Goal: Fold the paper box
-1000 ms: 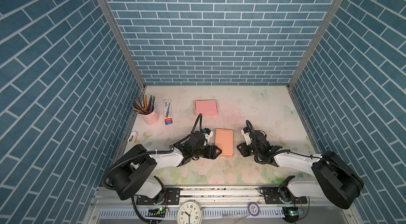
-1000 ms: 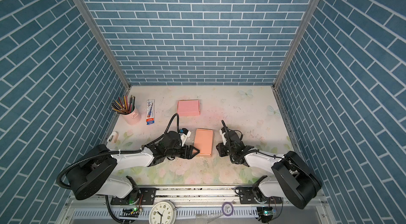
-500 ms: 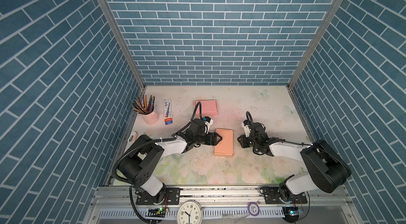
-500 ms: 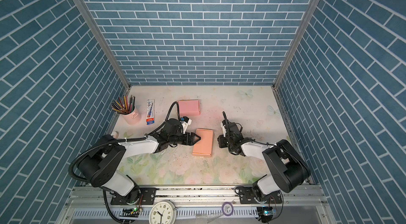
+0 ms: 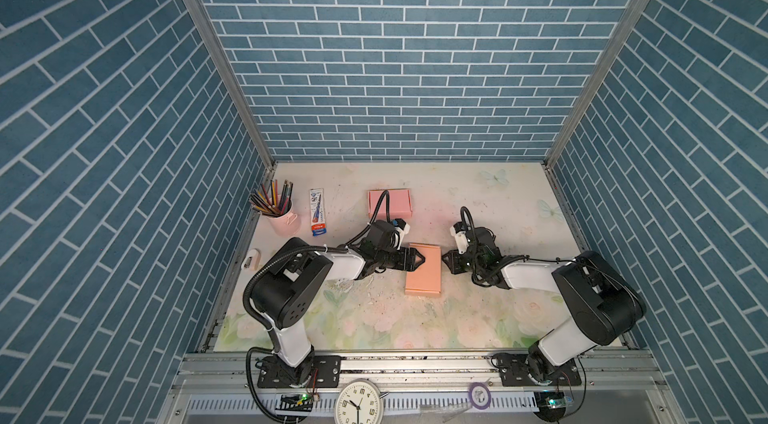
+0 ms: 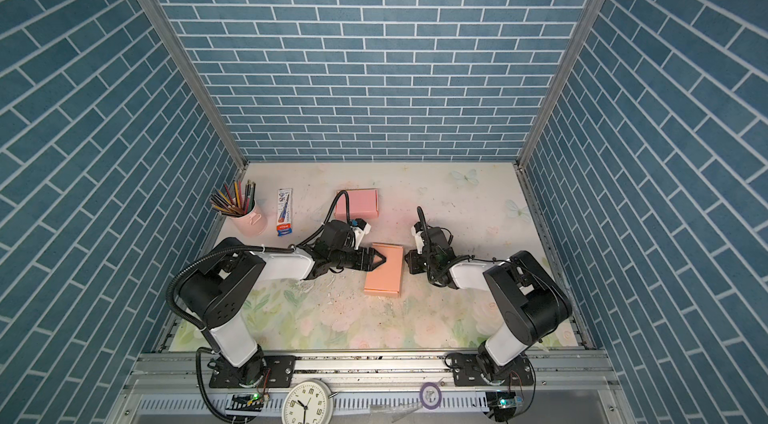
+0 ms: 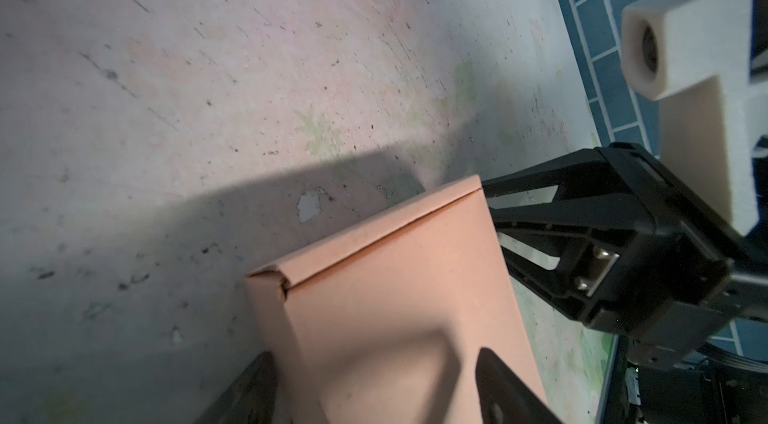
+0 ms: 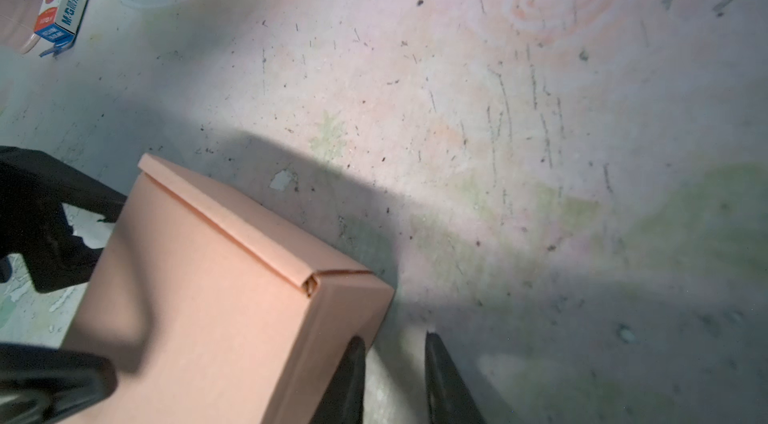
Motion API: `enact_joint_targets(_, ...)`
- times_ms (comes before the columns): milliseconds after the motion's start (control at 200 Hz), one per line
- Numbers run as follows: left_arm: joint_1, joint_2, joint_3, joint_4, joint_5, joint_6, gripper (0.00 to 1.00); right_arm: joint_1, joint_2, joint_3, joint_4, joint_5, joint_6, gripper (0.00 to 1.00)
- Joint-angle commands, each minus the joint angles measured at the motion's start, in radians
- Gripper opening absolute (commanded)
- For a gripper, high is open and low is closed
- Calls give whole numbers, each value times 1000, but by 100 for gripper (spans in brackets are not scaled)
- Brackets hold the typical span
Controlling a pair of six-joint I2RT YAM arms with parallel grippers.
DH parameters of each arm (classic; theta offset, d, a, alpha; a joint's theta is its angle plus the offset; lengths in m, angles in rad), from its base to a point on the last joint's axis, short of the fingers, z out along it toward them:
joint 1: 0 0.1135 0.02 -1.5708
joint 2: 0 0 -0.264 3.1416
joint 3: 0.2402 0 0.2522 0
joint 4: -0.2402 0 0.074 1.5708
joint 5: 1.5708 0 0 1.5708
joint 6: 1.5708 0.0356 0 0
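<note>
Paper box [image 5: 424, 272] lies closed at middle of the table [image 5: 478, 318]; left fingers [image 7: 503, 390] stand wide open at its left edge, right fingers [image 8: 440, 384] slightly apart, empty, just beside its right side.

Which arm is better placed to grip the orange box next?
Left, probably: the left gripper, open, straddles an edge of the orange box; the right gripper sits beside it, jaws narrow, holding nothing.

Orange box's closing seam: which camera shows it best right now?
Right wrist: the orange box sits close, its seam sharp and well lit right to the corner. Left wrist shows that seam too, but dimmer. Both top views show the box only as a small flat rectangle.
</note>
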State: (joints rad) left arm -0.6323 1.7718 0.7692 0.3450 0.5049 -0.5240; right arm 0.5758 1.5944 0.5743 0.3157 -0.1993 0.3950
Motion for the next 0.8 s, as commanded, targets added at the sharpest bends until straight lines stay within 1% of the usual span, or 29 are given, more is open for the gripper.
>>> enact_joint_targets(0,-16,24,32,35,27,4,76,-2,32,-1,-3,-39,1,27)
enact_joint_targets(125,-31,31,46,36,26,2,76,3,37,-16,29,-65,15,27)
enact_joint_targets(395,-61,34,62,33,28,-1,74,36,35,-5,31,-68,20,27)
enact_joint_targets(540,-66,35,57,44,29,-7,74,52,20,5,10,-58,15,27)
enact_joint_targets(575,-66,33,53,44,28,-6,74,51,17,4,-5,-41,10,27)
enact_joint_targets(645,-65,20,34,20,3,-7,74,40,6,-4,-41,23,-1,27)
enact_joint_targets(720,-42,-3,-19,41,0,-28,75,5,-13,-44,-15,4,9,27)
enact_joint_targets(795,-7,-35,-73,75,12,-48,78,-6,-37,-70,-22,10,12,27)
